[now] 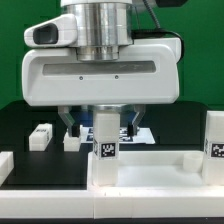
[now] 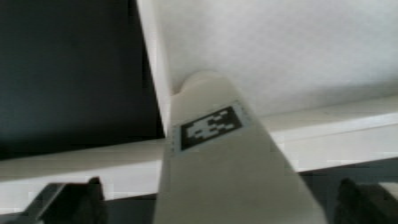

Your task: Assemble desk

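The desk's white rimmed panel (image 1: 150,185) lies at the front of the black table. One white leg (image 1: 105,138) stands upright at the panel's corner toward the exterior view's left, with a tag on its face. My gripper (image 1: 98,122) hangs right over it, open, with a finger on either side. In the wrist view the leg (image 2: 217,150) rises between my dark fingertips (image 2: 71,200) with a gap on each side, above the panel (image 2: 267,50). My gripper (image 2: 217,205) holds nothing. A second leg (image 1: 213,135) stands upright on the panel at the exterior view's right.
Two loose white legs (image 1: 40,137) (image 1: 70,141) lie on the black table toward the exterior view's left. Another white piece (image 1: 5,165) shows at the left edge. The marker board (image 1: 143,131) lies behind the panel, partly hidden by the upright leg and my fingers.
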### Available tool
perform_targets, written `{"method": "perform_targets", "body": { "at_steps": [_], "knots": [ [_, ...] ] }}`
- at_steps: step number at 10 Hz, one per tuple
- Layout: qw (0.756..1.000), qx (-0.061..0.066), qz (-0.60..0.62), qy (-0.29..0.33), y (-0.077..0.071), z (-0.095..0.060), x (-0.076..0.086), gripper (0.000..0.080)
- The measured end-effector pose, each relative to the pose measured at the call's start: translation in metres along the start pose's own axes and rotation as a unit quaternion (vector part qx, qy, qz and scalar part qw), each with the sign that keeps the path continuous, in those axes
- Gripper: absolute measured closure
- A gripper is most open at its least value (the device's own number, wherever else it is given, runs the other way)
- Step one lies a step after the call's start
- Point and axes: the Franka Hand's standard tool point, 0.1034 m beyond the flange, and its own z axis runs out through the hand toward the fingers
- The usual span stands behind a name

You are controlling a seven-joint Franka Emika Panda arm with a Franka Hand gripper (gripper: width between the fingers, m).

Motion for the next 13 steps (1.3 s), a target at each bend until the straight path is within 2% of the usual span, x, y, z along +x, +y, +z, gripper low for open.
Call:
{"method": "perform_targets", "body": {
  "at_steps": [1,2,3,4,5,7,8,10,13],
  "knots": [
    [1.0,0.001,0.019,0.0,0.0,0.001,0.0,0.0236],
    [0.998,0.002,0.065,-0.001,-0.001,0.001,0.0,0.0372],
    [0.996,0.002,0.089,-0.001,-0.001,0.001,0.0,0.0372],
    [0.992,0.001,0.125,0.0,0.0,0.001,0.0,0.0512],
    [0.99,0.001,0.142,0.0,0.0,0.001,0.0,0.0512],
    [0.963,-0.001,0.269,0.0,0.001,0.001,0.0,0.0512],
    [0.941,0.003,0.339,-0.001,0.002,0.001,0.0,0.0512],
    [0.879,0.014,0.476,-0.004,0.005,0.003,-0.001,0.0512],
    [0.743,0.037,0.668,-0.022,0.009,0.003,-0.002,0.0512]
  ]
}}
